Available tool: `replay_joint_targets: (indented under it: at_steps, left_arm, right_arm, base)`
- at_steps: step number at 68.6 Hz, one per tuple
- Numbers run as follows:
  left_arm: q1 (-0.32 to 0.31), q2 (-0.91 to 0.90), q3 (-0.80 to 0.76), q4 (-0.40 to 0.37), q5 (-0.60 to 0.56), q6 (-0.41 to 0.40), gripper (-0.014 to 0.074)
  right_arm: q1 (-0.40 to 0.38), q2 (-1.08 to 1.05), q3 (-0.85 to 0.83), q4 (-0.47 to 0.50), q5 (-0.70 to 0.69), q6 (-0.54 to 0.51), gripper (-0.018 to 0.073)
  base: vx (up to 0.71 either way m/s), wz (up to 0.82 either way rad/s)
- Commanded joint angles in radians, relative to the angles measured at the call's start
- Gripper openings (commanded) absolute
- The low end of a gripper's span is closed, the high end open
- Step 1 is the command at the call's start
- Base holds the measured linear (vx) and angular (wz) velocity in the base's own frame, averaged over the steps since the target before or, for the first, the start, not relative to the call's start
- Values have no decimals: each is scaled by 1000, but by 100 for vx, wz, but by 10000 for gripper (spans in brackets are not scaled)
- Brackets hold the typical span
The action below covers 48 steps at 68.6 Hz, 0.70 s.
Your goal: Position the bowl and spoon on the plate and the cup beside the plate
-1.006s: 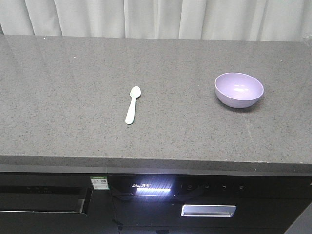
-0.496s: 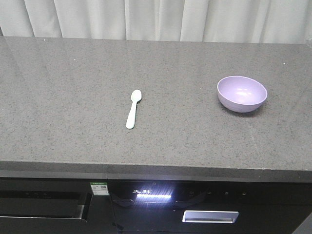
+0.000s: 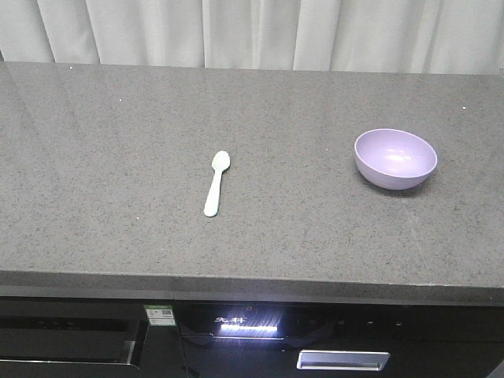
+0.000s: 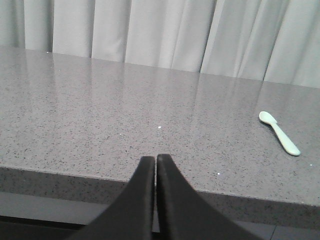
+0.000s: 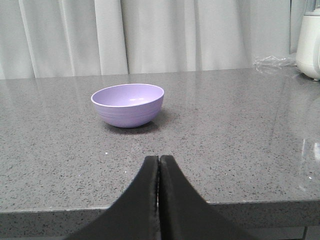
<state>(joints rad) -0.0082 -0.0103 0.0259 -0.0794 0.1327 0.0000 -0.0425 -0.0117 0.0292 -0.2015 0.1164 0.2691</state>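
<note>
Small lavender-purple bowl (image 3: 395, 158), smooth and plain, upright, empty, on right part of grey speckled bench (image 3: 94, 157). Pale mint-white spoon (image 3: 217, 183) flat near middle, oval scoop toward far edge, short handle toward front edge, slightly slanted. Well apart from bowl.

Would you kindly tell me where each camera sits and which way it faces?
Front view: high, looking down on countertop, spoon and bowl; no robot part.
Left wrist: low at its edge, facing the curtain; shut left tool below.
Right wrist: low, facing the bowl; shut right tool below.
Front and left share the spoon.
</note>
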Motion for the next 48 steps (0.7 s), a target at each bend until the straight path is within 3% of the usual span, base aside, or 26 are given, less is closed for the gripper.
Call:
replay_joint_targets:
  at_steps: [1, 48]
  left_arm:
    - [-7, -15, 20, -3, -67, 0, -6]
    - [-7, -15, 20, -3, -67, 0, -6]
  right_arm:
    - [-6, -10, 7, -4, -68, -9, -1]
    - [-6, -10, 7, -4, -68, -9, -1]
  base:
    - [3, 0]
    - [2, 0]
